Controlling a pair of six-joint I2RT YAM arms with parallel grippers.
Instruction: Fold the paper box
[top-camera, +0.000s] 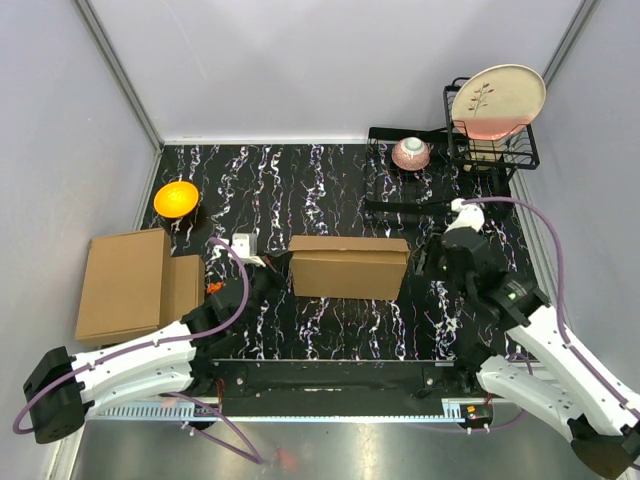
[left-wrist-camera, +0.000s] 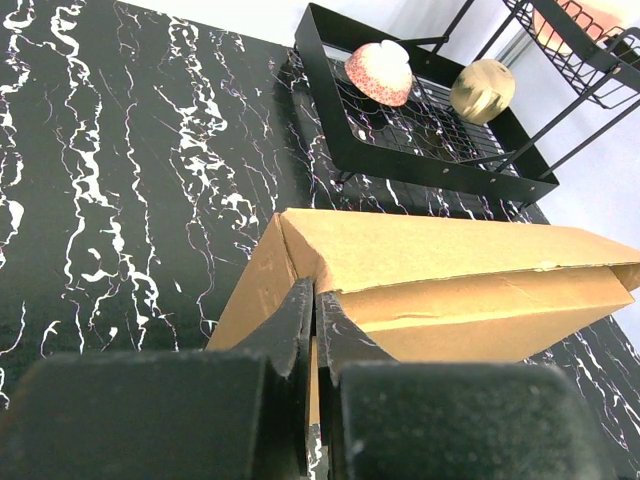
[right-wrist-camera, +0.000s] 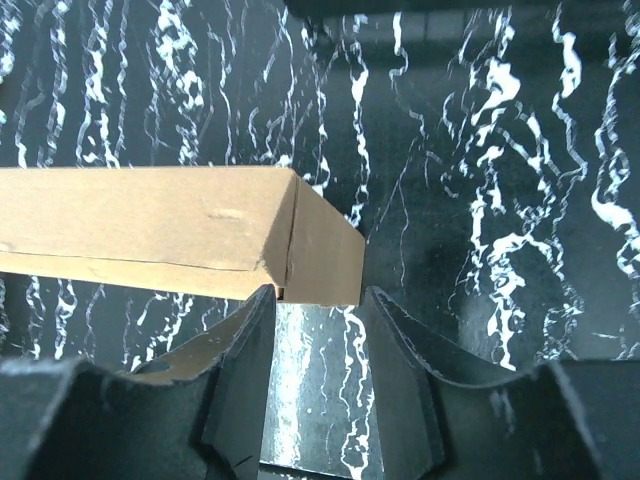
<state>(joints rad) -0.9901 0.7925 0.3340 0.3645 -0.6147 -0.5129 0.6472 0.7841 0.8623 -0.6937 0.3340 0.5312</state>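
Note:
The paper box (top-camera: 349, 267) stands upright as a tall, narrow brown box, its top flap not fully shut, in the middle of the black marbled table. My left gripper (top-camera: 272, 272) is at its left end. In the left wrist view the fingers are pressed together, gripper (left-wrist-camera: 316, 295) shut, tips touching the near left corner of the box (left-wrist-camera: 450, 270). My right gripper (top-camera: 425, 262) is at the right end. In the right wrist view it stands open (right-wrist-camera: 315, 300), with the box's end (right-wrist-camera: 320, 255) just beyond the tips and bare table between the fingers.
A stack of closed cardboard boxes (top-camera: 125, 285) sits at the left edge, with an orange bowl (top-camera: 176, 198) behind it. At the back right a black tray (left-wrist-camera: 420, 130) holds a pink bowl (top-camera: 411, 152), and a wire rack (top-camera: 495, 150) holds a plate (top-camera: 497, 100).

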